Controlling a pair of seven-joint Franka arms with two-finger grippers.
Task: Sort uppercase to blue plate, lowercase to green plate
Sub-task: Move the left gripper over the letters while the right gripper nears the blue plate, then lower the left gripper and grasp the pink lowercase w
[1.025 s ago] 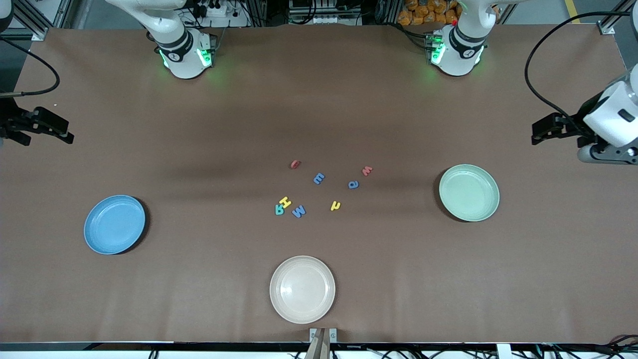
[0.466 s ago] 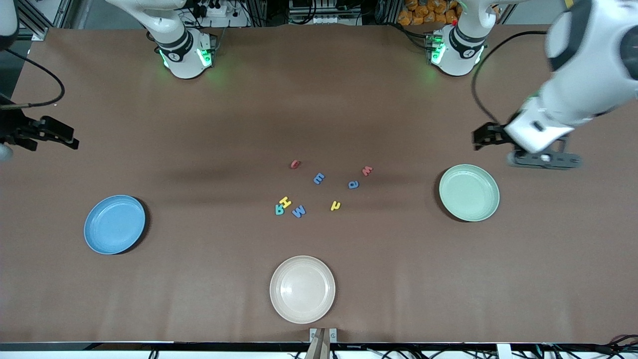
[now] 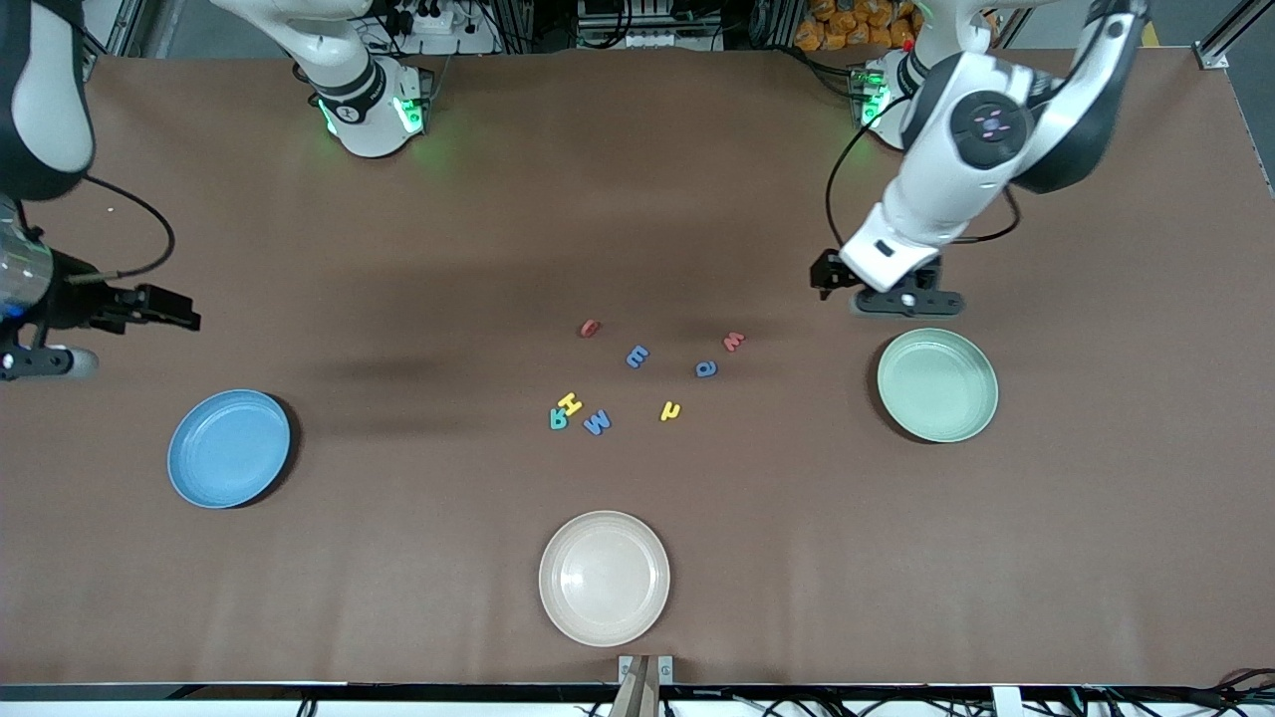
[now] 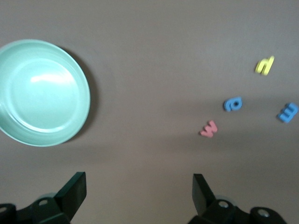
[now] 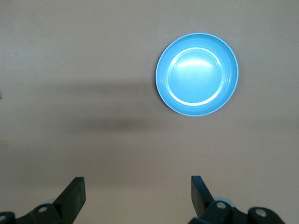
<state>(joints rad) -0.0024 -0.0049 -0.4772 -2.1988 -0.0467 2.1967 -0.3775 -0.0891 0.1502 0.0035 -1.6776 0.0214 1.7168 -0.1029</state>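
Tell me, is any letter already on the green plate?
No. The green plate holds nothing; the closest letter, the red w, lies on the table beside it.

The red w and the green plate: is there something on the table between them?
No. Between the red w and the green plate the left wrist view shows only bare brown table; the front view shows the open left hand hanging over that stretch.

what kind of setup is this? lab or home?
Most likely a robotics lab: two arm bases bolted to a brown-covered table, aluminium framing and cabling along its edge, foam letters staged between plates.
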